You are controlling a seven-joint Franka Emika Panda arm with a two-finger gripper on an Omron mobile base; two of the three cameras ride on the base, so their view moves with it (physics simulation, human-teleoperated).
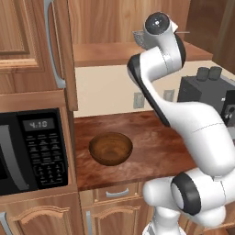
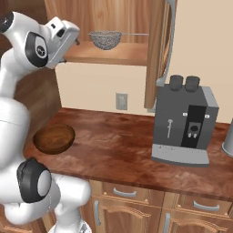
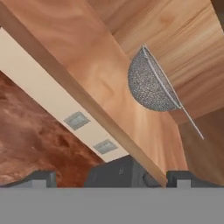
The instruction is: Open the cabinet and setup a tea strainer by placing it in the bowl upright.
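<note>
The two-finger pincer (image 3: pixel 112 177) of the white arm stood with its dark finger tips (image 3: pixel 40 178) wide apart and nothing between them, raised to the level of the open shelf of the medium-brown wooden wall cabinet (image 2: pixel 113 52). Ahead of the pincer, well clear of the tips, the small round silvery mesh tea strainer (image 3: pixel 151 85) sat on the shelf board, its thin straight wire handle pointing sideways along the shelf. In the right base view the strainer (image 2: pixel 105 39) lay just beyond the hand, apart from it, near the shelf's front edge. The cabinet's door (image 2: pixel 159 50) with the long grey bar handle stood swung open beyond the strainer. Far below the pincer, the shallow dark-brown wooden bowl (image 1: pixel 110 148) rested on the reddish-brown wooden counter (image 1: pixel 156 147), holding nothing. A grey coffee machine (image 2: pixel 184 120) stood on the counter, below and past the open door.
</note>
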